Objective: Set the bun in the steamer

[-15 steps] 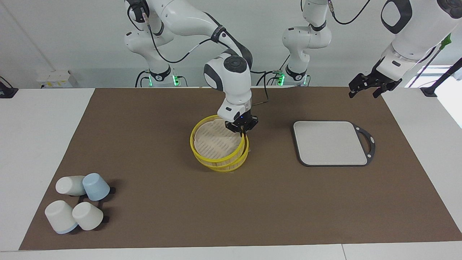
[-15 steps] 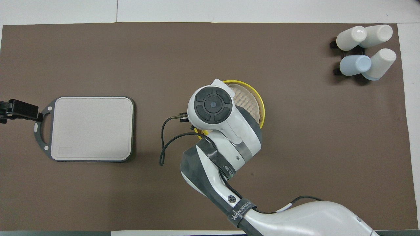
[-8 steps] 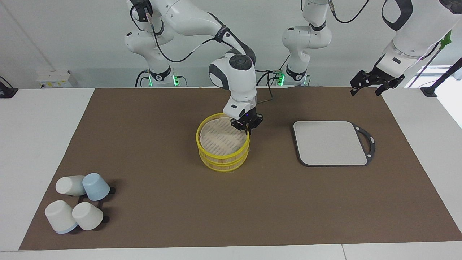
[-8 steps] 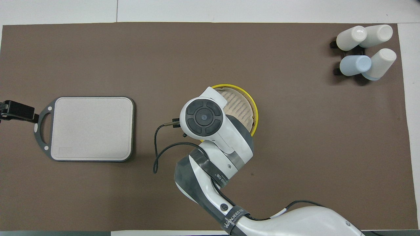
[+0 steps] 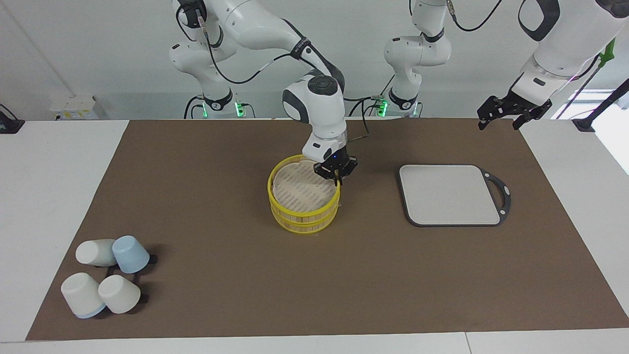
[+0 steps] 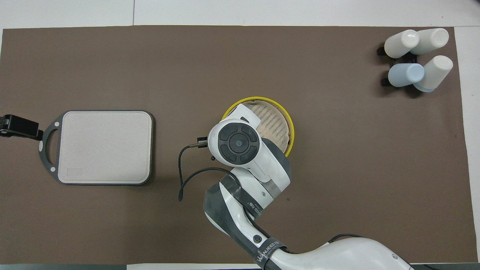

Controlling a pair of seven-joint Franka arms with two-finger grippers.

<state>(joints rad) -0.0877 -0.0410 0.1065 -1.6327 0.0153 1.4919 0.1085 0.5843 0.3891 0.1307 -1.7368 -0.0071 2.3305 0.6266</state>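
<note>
The steamer (image 5: 304, 217) stands on the brown mat at mid-table, with its yellow-rimmed lid (image 5: 300, 189) lying flat on top. The lid also shows in the overhead view (image 6: 275, 120). My right gripper (image 5: 336, 178) is at the lid's rim, on the side toward the left arm's end, shut on the rim. In the overhead view the right arm's wrist hides it. The bun is not in view. My left gripper (image 5: 508, 115) is open and empty, waiting in the air over the mat's edge near the board's handle. It also shows in the overhead view (image 6: 18, 127).
A grey square board (image 5: 449, 194) with a dark handle lies toward the left arm's end; it also shows in the overhead view (image 6: 105, 146). Several white and pale-blue cups (image 5: 105, 275) on a black rack sit at the right arm's end, farther from the robots.
The lid was tilted in my right gripper over the steamer; it now lies flat on the steamer. The lid shifted slightly toward the left arm's end. The left gripper rose a little.
</note>
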